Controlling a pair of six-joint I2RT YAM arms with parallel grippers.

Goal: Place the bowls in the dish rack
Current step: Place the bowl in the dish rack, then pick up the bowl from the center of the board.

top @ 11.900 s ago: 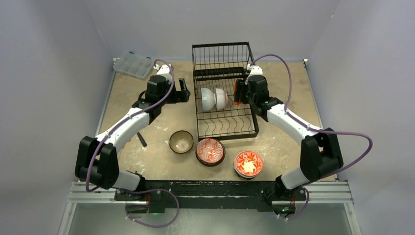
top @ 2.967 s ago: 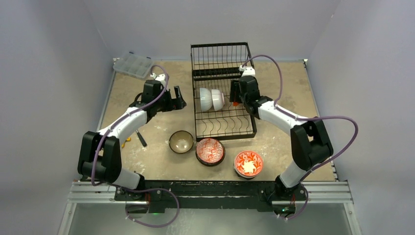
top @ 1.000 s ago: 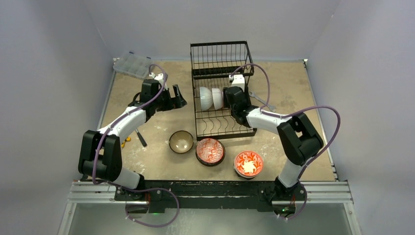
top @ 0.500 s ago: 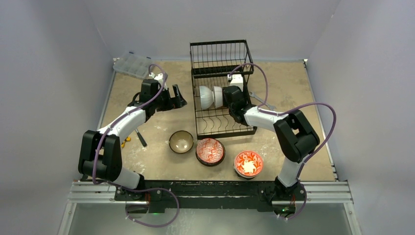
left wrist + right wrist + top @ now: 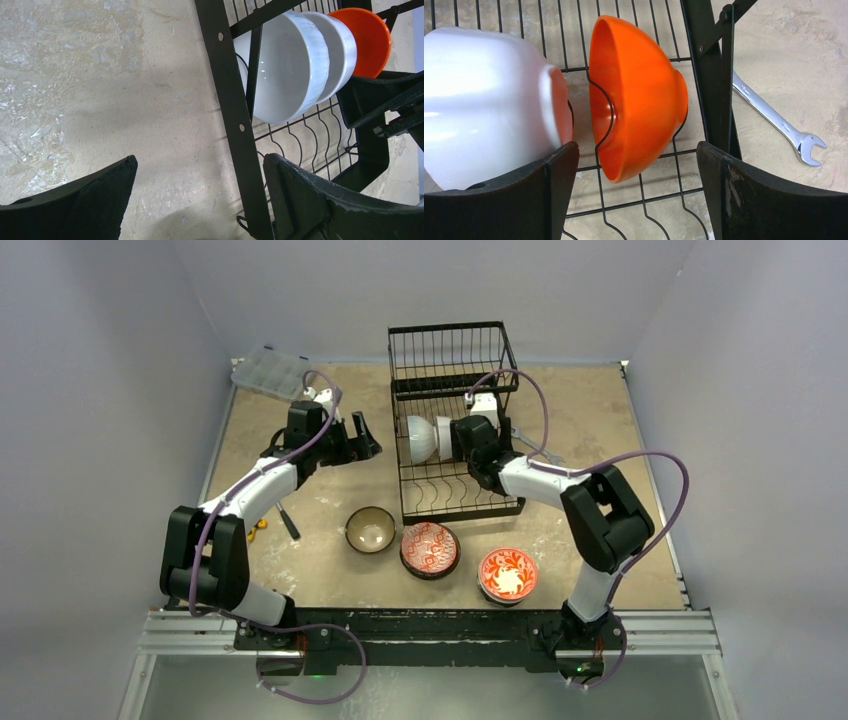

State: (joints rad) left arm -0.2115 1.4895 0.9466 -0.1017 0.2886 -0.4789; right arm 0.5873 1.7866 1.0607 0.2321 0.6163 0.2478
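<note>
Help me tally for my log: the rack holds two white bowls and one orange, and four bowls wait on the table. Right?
Three, not four, wait on the table: the tan bowl, the red-patterned bowl and the red floral bowl, per the top external view. The rest stands.

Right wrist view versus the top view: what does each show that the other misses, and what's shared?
Only the right wrist view shows the orange bowl, standing on edge in the rack wires between the open right gripper's fingers. Only the top view shows the tan bowl, the red-patterned bowl and the red floral bowl on the table, plus the left gripper and the clear box. Both show the dish rack, a white bowl in it and the wrench.
</note>
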